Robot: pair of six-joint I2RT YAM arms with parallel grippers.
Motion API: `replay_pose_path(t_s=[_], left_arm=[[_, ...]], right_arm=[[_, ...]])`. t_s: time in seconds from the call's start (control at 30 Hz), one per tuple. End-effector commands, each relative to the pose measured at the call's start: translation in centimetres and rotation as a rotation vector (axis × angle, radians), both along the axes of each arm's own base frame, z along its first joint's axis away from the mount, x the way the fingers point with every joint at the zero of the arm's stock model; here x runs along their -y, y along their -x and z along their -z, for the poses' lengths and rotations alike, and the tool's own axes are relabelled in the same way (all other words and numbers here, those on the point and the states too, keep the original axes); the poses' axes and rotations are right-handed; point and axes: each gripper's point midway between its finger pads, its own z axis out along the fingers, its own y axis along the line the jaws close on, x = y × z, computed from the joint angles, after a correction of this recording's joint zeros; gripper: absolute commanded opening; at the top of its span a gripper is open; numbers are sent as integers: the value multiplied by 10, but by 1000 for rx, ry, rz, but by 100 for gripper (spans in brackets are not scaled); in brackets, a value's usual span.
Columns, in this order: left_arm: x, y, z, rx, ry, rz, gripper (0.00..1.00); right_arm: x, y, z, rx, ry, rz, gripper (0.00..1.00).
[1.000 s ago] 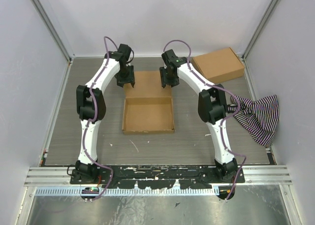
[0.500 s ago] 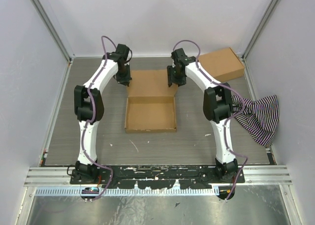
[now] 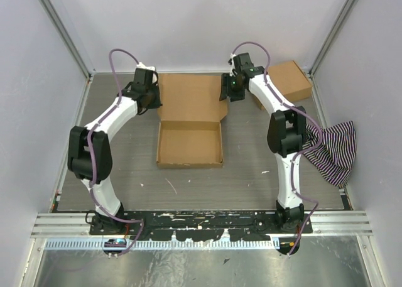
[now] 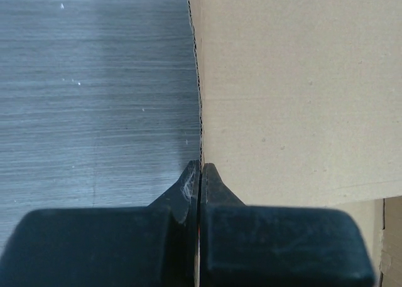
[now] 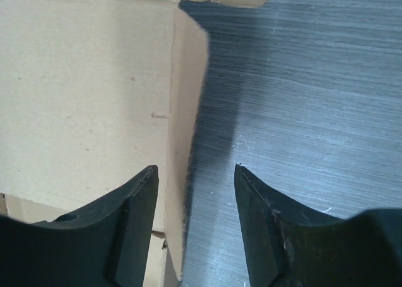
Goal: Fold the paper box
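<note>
Since the paper box [image 3: 188,98] lid swung back, left jaws sit closed (right jaws parted) at its edges.

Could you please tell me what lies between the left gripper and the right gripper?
The open lid panel of the paper box spans the stretch from the left gripper to the right gripper. The top view shows nothing else there.
</note>
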Motion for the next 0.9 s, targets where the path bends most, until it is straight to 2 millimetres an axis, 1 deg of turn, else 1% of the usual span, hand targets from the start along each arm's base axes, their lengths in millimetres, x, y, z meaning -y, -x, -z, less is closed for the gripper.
replay_pose_path(t_s=[0.0, 0.2, 0.33, 0.4, 0.47, 0.5, 0.57, 0.63, 0.7, 0.87], left_arm=[[8, -22, -52, 253, 45, 52, 0], [15, -18, -57, 296, 75, 97, 0], [18, -16, -64, 312, 92, 118, 0], [20, -14, -66, 318, 100, 128, 0], [22, -12, -68, 322, 109, 138, 0], [22, -12, -70, 324, 114, 142, 0], [24, -10, -71, 326, 120, 148, 0], [24, -9, -73, 329, 122, 151, 0], [24, -8, -74, 329, 126, 154, 0], [25, -5, -78, 340, 136, 160, 0]], right_arm=[[1, -15, -67, 167, -68, -48, 58], [8, -25, -87, 223, -66, -53, 58], [5, -29, -87, 220, -76, -66, 56], [2, -30, -85, 210, -89, -68, 52], [1, -31, -80, 198, -98, -67, 45], [0, -31, -79, 194, -99, -65, 39], [1, -31, -76, 184, -98, -53, 25], [2, -31, -73, 176, -96, -48, 17], [4, -31, -70, 171, -87, -35, 15], [9, -31, -65, 161, -62, -17, 14]])
